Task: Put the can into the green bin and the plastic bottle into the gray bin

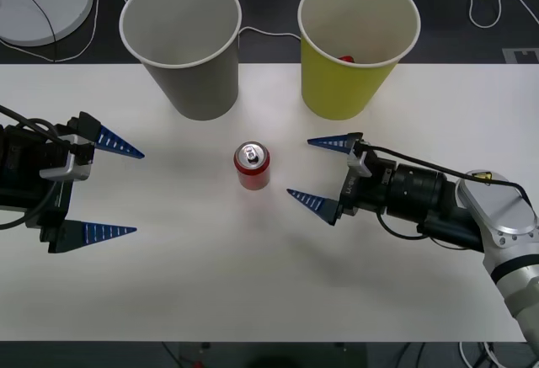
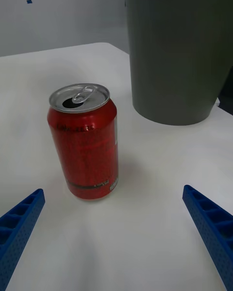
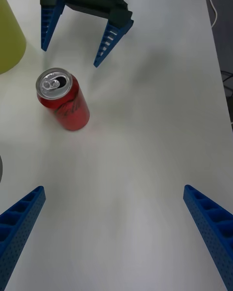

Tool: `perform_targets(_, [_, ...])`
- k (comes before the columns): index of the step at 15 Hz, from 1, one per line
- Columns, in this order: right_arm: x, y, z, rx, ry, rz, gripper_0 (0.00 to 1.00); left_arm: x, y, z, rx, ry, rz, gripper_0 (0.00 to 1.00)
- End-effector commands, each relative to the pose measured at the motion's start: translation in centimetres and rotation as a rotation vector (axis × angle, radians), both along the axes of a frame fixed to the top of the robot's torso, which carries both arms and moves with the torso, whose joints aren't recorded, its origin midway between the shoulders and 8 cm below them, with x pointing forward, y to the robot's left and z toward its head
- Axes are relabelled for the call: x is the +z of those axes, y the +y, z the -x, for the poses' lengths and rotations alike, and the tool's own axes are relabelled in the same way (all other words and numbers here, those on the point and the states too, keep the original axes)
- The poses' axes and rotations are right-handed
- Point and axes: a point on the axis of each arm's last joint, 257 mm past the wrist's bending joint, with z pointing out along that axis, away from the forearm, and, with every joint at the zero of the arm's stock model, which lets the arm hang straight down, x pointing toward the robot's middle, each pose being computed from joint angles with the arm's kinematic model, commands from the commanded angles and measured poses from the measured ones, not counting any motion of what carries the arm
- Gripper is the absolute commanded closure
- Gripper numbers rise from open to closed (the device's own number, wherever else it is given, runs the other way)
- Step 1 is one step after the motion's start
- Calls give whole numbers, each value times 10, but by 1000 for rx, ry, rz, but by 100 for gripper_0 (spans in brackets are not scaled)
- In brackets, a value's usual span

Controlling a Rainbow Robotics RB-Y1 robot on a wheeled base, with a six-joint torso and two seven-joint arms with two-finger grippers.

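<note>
Your right hand point(image 1: 322, 171) lies low over the white desk point(image 1: 253, 284), fingers spread wide, pointing at the red can point(image 1: 252, 166) just beside it, not touching. Your left hand point(image 1: 118, 189) waits open, well apart on the can's other side. The can stands upright. Beyond it stand the gray bin point(image 1: 181, 44) and the green bin point(image 1: 358, 48), something red inside the green one.

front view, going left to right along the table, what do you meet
Open left pincer → gray tapered bin with white rim → small red drink can with silver top → open right pincer → yellow-green tapered bin
</note>
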Motion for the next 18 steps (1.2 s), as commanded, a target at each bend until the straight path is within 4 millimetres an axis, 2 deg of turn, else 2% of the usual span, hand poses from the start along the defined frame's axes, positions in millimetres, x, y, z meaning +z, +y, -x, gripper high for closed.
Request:
perform_targets(1, [-8,20,-8,15,31,-10,0,0,0,0,0,0,0,0])
perform_targets(7, [-7,55,-26,-10,8,9,0,0,0,0,0,0,0,0])
perform_targets(10, [-6,75,-25,1,12,12,0,0,0,0,0,0,0,0])
perform_targets(18, [-15,95,-21,0,31,21,0,0,0,0,0,0,0,0])
